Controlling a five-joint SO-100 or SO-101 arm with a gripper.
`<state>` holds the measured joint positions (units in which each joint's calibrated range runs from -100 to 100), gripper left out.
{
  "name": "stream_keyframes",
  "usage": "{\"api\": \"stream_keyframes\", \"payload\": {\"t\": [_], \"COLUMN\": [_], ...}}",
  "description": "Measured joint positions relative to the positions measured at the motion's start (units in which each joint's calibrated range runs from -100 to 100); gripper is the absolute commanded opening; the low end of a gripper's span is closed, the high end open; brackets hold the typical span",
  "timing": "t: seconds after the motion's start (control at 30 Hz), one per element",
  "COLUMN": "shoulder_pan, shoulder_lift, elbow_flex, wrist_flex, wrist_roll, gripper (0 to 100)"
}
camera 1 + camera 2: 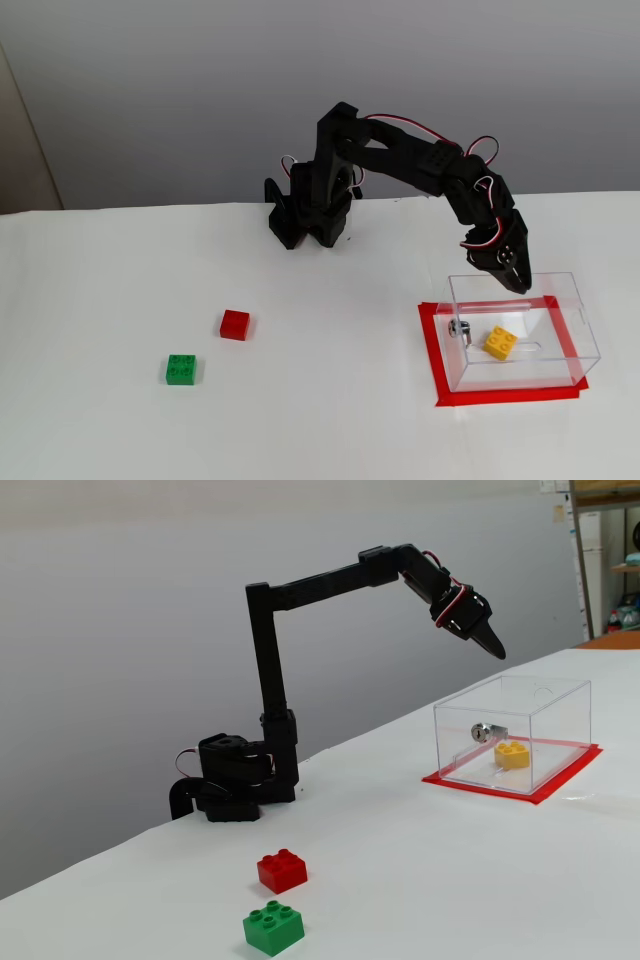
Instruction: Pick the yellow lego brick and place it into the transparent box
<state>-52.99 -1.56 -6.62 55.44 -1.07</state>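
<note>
The yellow lego brick (pixel 501 343) (pixel 512 754) lies studs up on the floor of the transparent box (pixel 570 300) (pixel 560 705), apart from the gripper. The box stands on a red tape rectangle, with a small metal fitting (pixel 459 328) (pixel 483 731) on its wall. My black gripper (pixel 520 283) (pixel 497 648) hangs in the air above the box's rim, tips pointing down. Its jaws are shut and hold nothing.
A red brick (pixel 235 324) (pixel 282 869) and a green studded brick (pixel 181 369) (pixel 273 927) lie on the white table, far from the box. The arm's base (pixel 305 215) (pixel 232 785) stands at the table's back edge near the grey wall.
</note>
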Motion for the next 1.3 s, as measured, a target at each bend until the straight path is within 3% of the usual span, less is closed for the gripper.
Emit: {"api": "stream_keyframes", "payload": {"t": [0.43,0.9,1.3], "shoulder_pan": [13.5,33.9,44.6], "shoulder_lift": [-15.7,-45.0,-64.8], "elbow_flex": [6.4,32.3,56.5], "wrist_flex": [0.2,0.3,0.3], "wrist_roll": [0.2,0.1,0.0], "gripper": [1,1,1]}}
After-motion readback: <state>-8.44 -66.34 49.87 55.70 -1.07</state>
